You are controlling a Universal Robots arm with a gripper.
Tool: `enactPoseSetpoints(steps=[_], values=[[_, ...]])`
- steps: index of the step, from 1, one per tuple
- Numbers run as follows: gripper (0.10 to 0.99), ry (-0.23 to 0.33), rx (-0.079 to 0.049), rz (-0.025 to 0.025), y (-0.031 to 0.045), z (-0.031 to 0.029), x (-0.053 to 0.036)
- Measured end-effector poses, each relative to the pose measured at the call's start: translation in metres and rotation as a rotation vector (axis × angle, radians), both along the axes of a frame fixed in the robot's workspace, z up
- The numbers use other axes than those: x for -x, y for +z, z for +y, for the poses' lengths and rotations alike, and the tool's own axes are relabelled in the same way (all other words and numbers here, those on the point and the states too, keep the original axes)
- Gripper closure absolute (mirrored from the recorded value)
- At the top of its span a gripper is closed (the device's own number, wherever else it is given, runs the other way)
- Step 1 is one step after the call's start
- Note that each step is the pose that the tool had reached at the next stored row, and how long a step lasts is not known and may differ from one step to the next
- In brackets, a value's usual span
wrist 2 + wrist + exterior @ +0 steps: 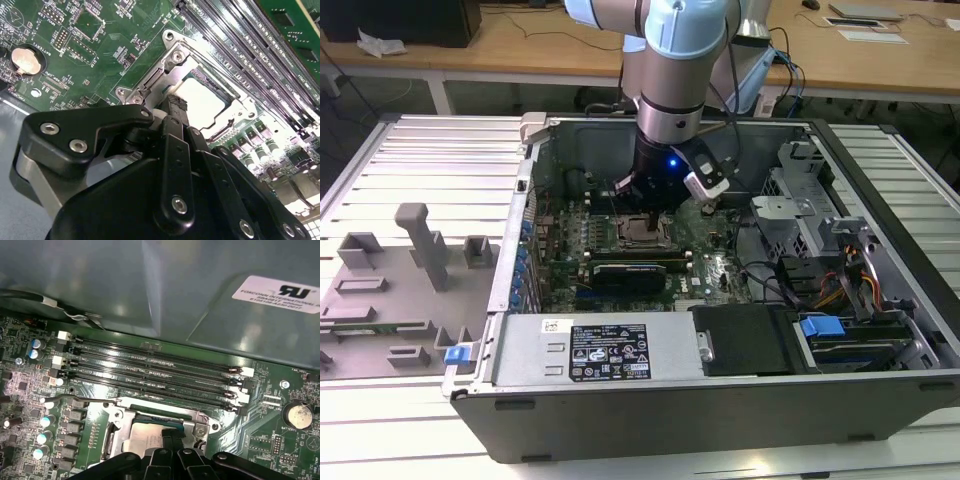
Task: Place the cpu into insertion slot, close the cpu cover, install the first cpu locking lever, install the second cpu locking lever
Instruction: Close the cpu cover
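Observation:
The cpu (202,100) lies flat in the socket on the green board, its silver top showing in both wrist views (140,442). The cpu cover (155,82) is a metal frame lying down around the chip (117,416). A thin wire locking lever (75,400) runs low along one side of the socket. My gripper (175,106) is shut, with its two dark fingertips pressed together over the cover's edge beside the chip (170,434). Whether they touch it I cannot tell. In the exterior view my gripper (640,198) hangs just above the socket (640,232) inside the open computer case.
Long memory slots (150,370) run next to the socket, with the grey case wall (150,290) behind them. A coin battery (24,59) sits on the board. A black finned card (635,270) lies in front of the socket. Drive bays and cables (840,270) crowd the exterior view's right.

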State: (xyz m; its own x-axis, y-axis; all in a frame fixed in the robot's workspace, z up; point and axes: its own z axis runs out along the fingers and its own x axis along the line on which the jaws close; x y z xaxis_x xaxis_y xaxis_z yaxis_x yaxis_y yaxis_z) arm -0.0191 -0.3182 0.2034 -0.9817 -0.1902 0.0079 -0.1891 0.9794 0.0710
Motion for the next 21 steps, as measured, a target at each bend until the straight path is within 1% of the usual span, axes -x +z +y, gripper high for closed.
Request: enactPoseSetpoints(steps=[2, 5, 11, 13, 15, 16, 19, 21], values=[[0.98, 0.0, 0.0, -0.0001, 0.0, -0.0001, 0.0], [0.98, 0.0, 0.0, -0.0002, 0.0, -0.0025, 0.0], [0.98, -0.01, 0.0, -0.0001, 0.0005, -0.0027, 0.0], [0.98, -0.014, -0.001, -0.0007, 0.0025, -0.0024, -0.0002], [0.98, -0.019, 0.0, -0.0001, 0.008, -0.0025, 0.0], [0.98, -0.02, 0.0, -0.0001, 0.0091, -0.0026, 0.0], [0.98, -0.023, -0.001, -0.0002, 0.0096, -0.0026, 0.0002], [0.98, -0.022, -0.001, -0.0006, 0.0097, -0.0031, 0.0033]])
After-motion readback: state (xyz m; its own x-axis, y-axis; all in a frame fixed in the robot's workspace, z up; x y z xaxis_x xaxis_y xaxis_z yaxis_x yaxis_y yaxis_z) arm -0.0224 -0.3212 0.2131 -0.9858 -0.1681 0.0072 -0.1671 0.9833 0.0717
